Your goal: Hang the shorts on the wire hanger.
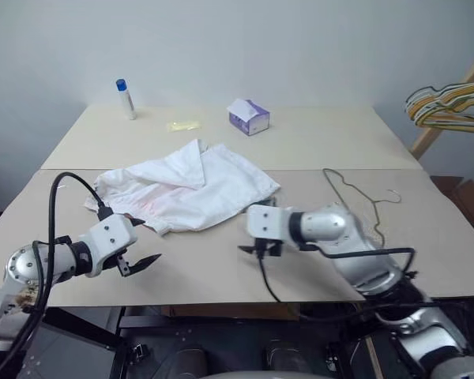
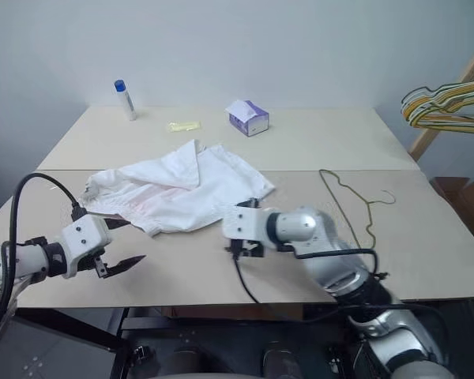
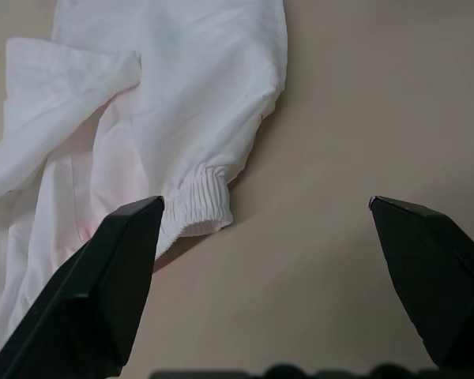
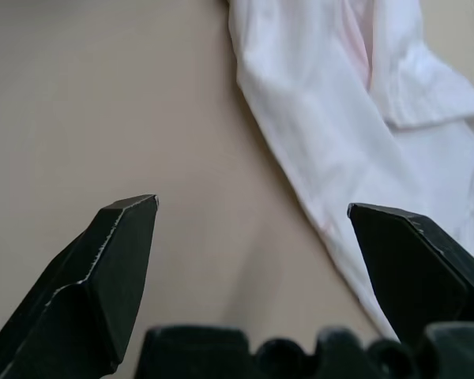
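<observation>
Here shorts (image 1: 186, 189) lie crumpled on table (image 1: 316, 142); wire hanger (image 1: 362, 201) flat beside; left gripper (image 1: 138, 260) and right gripper (image 1: 257, 249) nearby, fingers apart, empty.

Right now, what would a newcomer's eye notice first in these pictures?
The white shorts lie crumpled in the middle of the table. Both arms reach toward them, the left gripper and the right gripper with jaws open and empty. The wire hanger lies flat to their right.
</observation>
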Motion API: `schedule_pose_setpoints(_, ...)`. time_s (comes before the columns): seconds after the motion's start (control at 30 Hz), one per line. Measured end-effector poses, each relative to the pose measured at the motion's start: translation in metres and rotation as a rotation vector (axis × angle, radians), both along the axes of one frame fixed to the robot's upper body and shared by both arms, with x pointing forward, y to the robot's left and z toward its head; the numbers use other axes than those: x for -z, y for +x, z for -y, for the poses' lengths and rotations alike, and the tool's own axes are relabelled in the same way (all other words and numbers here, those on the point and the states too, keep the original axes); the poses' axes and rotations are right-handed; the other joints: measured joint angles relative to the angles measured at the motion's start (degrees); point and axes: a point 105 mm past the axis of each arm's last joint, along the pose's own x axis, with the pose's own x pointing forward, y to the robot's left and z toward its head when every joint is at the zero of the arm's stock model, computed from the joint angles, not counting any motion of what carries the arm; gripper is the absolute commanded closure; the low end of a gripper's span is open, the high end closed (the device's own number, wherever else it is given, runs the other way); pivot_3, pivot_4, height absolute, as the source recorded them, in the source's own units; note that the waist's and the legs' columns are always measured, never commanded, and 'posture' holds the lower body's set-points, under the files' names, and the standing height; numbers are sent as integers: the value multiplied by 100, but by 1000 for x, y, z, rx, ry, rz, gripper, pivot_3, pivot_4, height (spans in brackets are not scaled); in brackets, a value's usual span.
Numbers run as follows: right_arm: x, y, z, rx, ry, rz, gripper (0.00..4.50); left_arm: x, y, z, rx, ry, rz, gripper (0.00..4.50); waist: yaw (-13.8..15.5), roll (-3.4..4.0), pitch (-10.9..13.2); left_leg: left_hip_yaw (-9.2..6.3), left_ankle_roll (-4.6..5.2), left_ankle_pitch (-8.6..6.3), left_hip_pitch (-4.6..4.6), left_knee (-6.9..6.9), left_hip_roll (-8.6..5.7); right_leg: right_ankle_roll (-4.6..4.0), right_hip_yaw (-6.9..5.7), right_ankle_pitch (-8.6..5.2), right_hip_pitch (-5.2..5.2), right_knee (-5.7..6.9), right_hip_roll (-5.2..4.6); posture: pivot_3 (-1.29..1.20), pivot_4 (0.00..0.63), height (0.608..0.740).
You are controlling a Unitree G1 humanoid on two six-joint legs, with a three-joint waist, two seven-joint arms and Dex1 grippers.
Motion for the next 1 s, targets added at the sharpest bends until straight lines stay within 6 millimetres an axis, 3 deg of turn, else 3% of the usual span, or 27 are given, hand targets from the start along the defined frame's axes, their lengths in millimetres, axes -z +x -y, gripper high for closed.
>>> schedule_pose_setpoints(0.17,6,6,-51,-4,80,22,8,4,-6,-11,1,63,-50,0,-43,-4,-2,0,-3,1,-8,-2,0,-10,-3,-11,-25,38,-1,88,0,740)
schedule_pose_setpoints(0.27,19,10,-57,-2,28,56,8,5,-3,-14,-7,80,-32,0,-20,-6,-4,0,-5,3,-8,-2,0,-11,-5,-11,-25,39,-2,104,0,740)
schedule_pose_setpoints(0.43,21,15,-38,17,-37,82,8,14,31,-4,-106,-42,105,0,78,-14,-9,-2,-10,5,-8,0,-1,-11,-10,-10,-20,40,-2,81,0,740)
schedule_pose_setpoints(0.67,-1,13,6,57,-89,124,8,44,51,-1,-130,-42,63,0,8,-22,-14,-4,-9,5,-6,-3,-2,-12,-9,-10,-22,44,1,37,0,740)
schedule_pose_setpoints(0.77,-10,6,9,55,-69,124,0,52,60,2,-144,-48,42,593,-30,-23,-15,-6,-9,5,-7,-1,-2,-11,-8,-10,-22,45,3,24,0,740)
schedule_pose_setpoints(1.0,-11,7,26,137,-67,101,0,55,61,3,-128,-45,21,2678,-124,-25,-16,-6,-9,5,-10,-1,-2,-11,-8,-10,-22,41,2,18,0,740)
